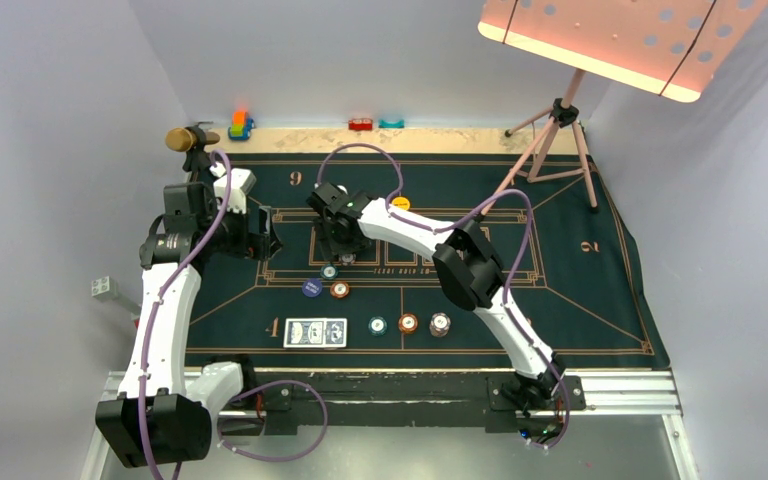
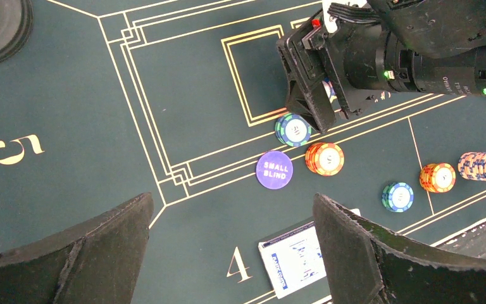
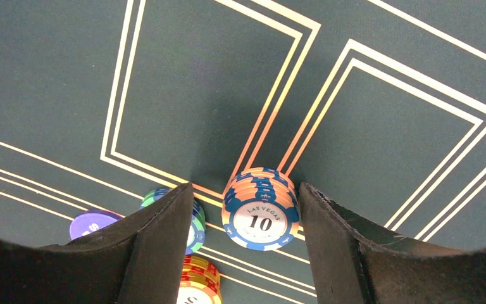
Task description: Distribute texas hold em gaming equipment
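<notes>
My right gripper point(image 3: 245, 187) is open, its fingers either side of a peach-and-blue "10" chip stack point(image 3: 261, 209) that stands on the green felt; a gap shows on the left side. Beside it are a teal-green stack point(image 2: 293, 128), an orange stack point(image 2: 324, 158) and the dark blue "small blind" disc point(image 2: 274, 170). My left gripper point(image 2: 232, 199) is open and empty above the felt by the number 4. The blue-backed cards point(image 1: 315, 332) lie near the front edge, with teal point(image 1: 377, 325), orange point(image 1: 408, 323) and striped point(image 1: 440, 324) stacks to their right. A yellow disc point(image 1: 401, 203) lies behind the right arm.
A gold-headed microphone point(image 1: 185, 138) stands at the back left. Toy blocks point(image 1: 241, 124) sit along the back edge. A pink music stand stands at the back right. My right gripper point(image 1: 338, 250) and left gripper point(image 1: 268, 238) are close together.
</notes>
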Controlling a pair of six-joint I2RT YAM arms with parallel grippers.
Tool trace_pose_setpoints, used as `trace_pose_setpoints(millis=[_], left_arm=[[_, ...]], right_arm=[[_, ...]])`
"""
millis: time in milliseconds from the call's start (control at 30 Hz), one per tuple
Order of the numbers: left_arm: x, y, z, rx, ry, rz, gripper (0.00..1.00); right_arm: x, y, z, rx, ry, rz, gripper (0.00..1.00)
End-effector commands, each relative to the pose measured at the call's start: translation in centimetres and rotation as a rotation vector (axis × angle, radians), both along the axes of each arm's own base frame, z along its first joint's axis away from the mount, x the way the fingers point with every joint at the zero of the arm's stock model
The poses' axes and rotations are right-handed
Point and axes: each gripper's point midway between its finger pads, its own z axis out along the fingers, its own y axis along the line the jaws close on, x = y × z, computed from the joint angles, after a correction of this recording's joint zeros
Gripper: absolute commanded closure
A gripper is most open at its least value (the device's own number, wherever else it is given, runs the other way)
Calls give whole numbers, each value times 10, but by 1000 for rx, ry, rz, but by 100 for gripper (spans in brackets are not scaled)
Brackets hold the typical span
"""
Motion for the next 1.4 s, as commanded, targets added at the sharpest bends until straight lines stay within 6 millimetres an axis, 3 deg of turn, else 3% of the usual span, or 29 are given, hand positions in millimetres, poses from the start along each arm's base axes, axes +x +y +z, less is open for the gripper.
trace_pose_setpoints(millis=[0, 167, 267, 300, 400, 433, 533, 700, 967, 1367], left_arm=[[3, 0, 5, 3, -38, -10, 0], [3, 1, 6, 4, -40, -6, 0], [3, 1, 6, 5, -43, -4, 0], [2, 1, 7, 5, -45, -4, 0], [2, 1, 7, 4, -46, -7, 0], [2, 1, 7, 4, -45, -6, 0], [2, 1, 7, 4, -46, -9, 0], [3, 1, 6, 4, -43, -11, 0], [3, 1, 6, 5, -40, -8, 0], [3, 2, 6, 8, -41, -6, 0]], right_arm=[[5, -7, 43, 18, -64, 14, 34], [11, -41, 96, 40, -132, -27, 33], [-1, -71, 126, 56, -167, -55, 30], [-8, -84, 127, 43, -168, -66, 29], [-38, -119, 118, 7, -127, -92, 23], [-54, -136, 103, -28, -89, -105, 22], [-87, -170, 87, -55, -44, -139, 18], [-129, -204, 73, -44, 18, -173, 15], [-165, -214, 56, 8, 109, -160, 13], [-179, -207, 30, -23, 163, -137, 13]])
